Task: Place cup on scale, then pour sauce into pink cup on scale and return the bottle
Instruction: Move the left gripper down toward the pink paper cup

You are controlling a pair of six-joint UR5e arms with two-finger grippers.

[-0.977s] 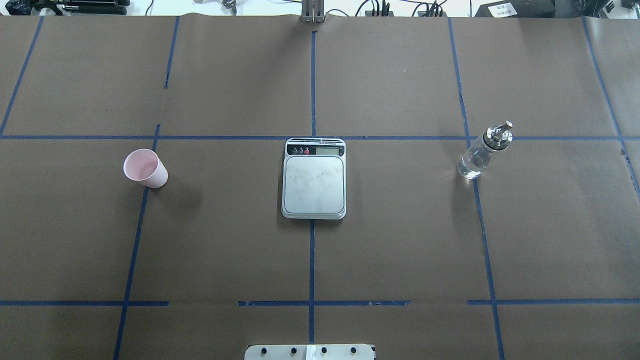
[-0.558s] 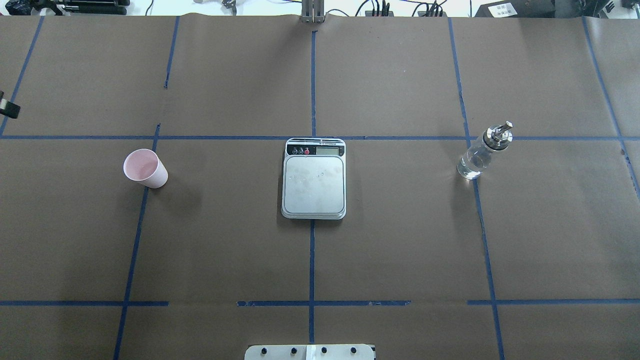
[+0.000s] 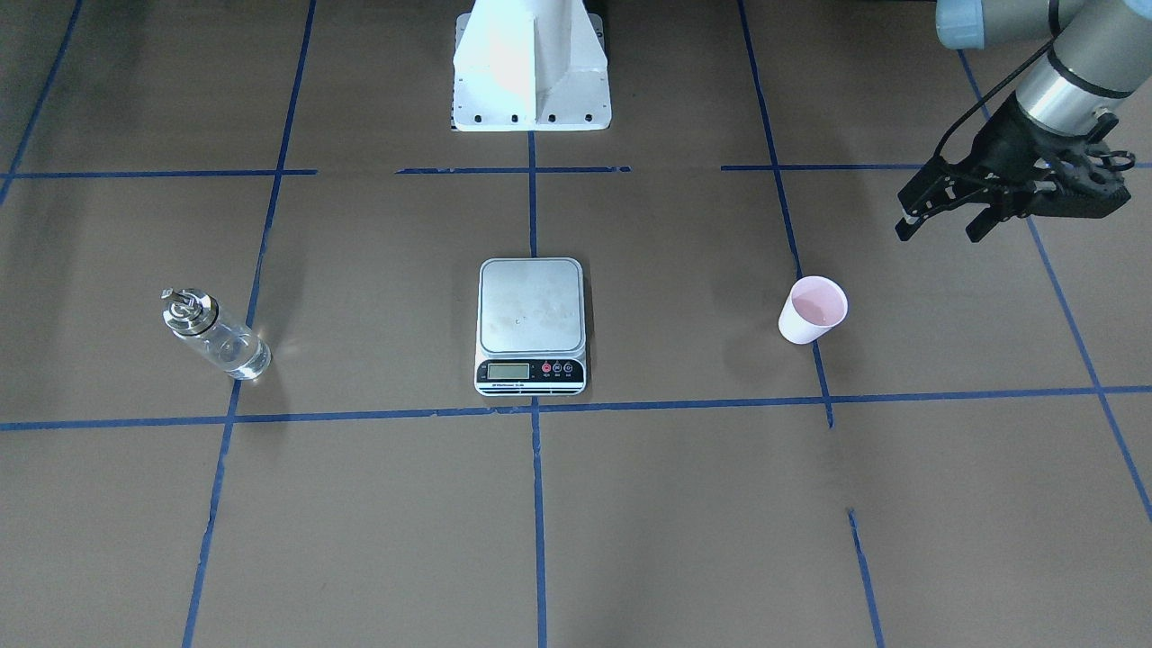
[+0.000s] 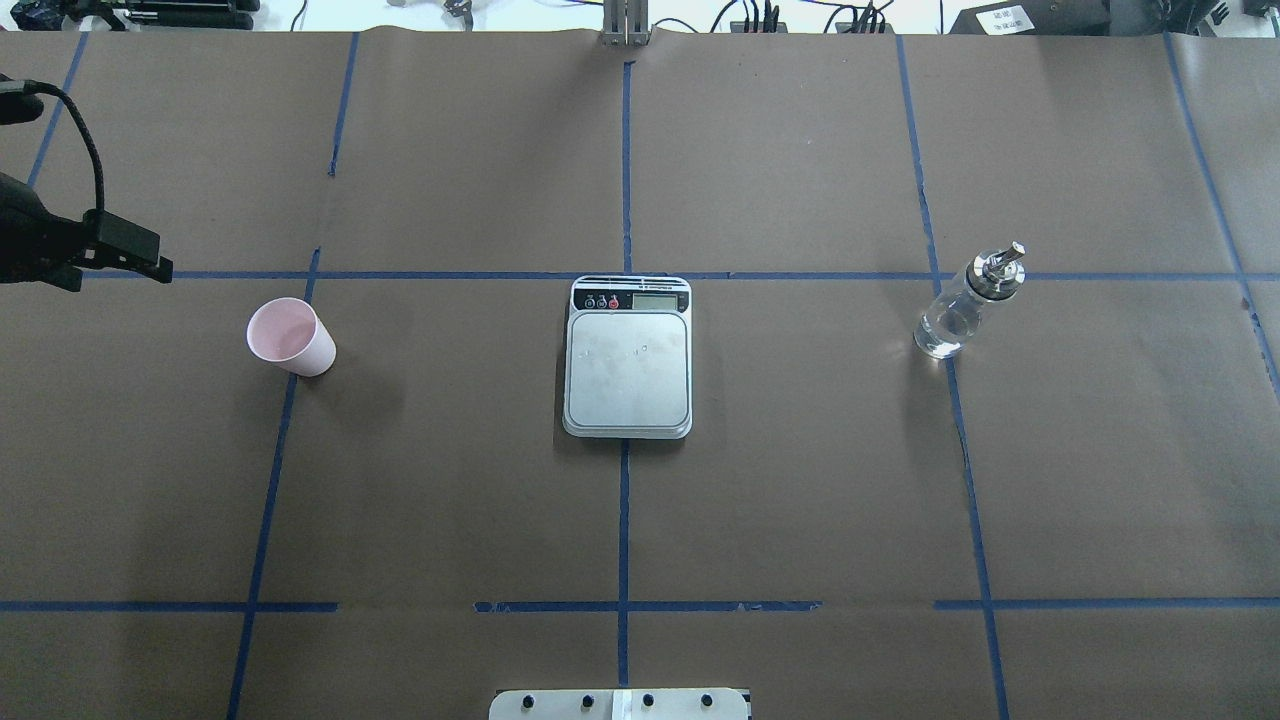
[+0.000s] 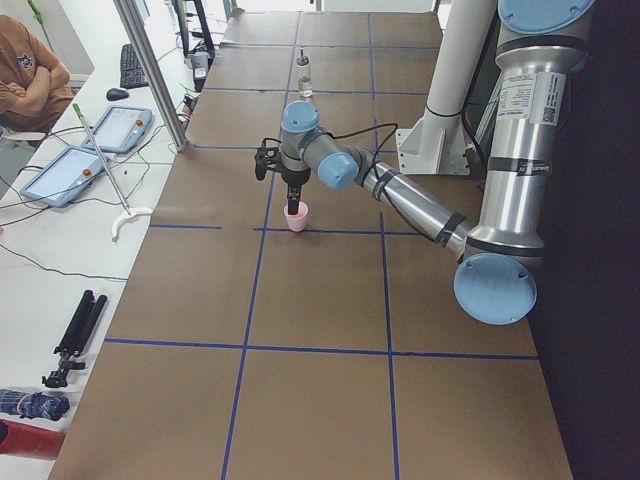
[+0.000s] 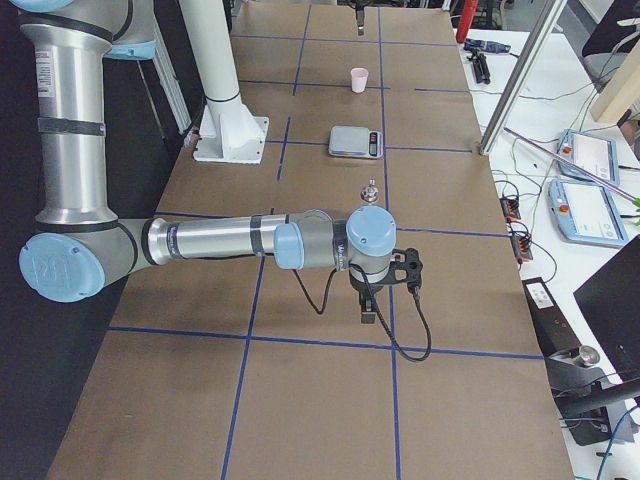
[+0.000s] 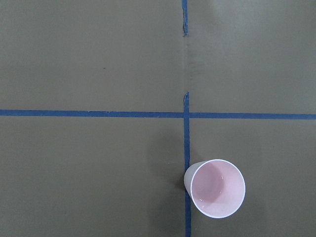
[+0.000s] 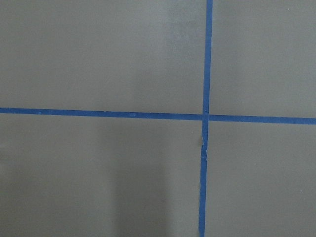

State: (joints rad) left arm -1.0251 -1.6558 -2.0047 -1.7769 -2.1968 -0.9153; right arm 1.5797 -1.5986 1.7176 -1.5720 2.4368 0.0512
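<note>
The left pincer point(image 3: 940, 225) is showing matt black fingers, with a smooth silvery metal forearm point(image 3: 1093, 54) rising behind it. Beneath the pincer, the table cover point(image 4: 800, 500) is looking like matt brown paper, faintly creased and crossed by smooth blue tape point(image 4: 623, 520). Near the pincer, the cup point(image 3: 814, 310) is looking smooth and matt; whether it is plastic or paper cannot be told. Farther off, the scale point(image 3: 530, 306) is showing a brushed, lightly scuffed metal platform and a glossy black front strip. Farthest from the pincer, the bottle point(image 3: 220, 337) is gleaming as clear glass, with a polished metal collar and spout.
</note>
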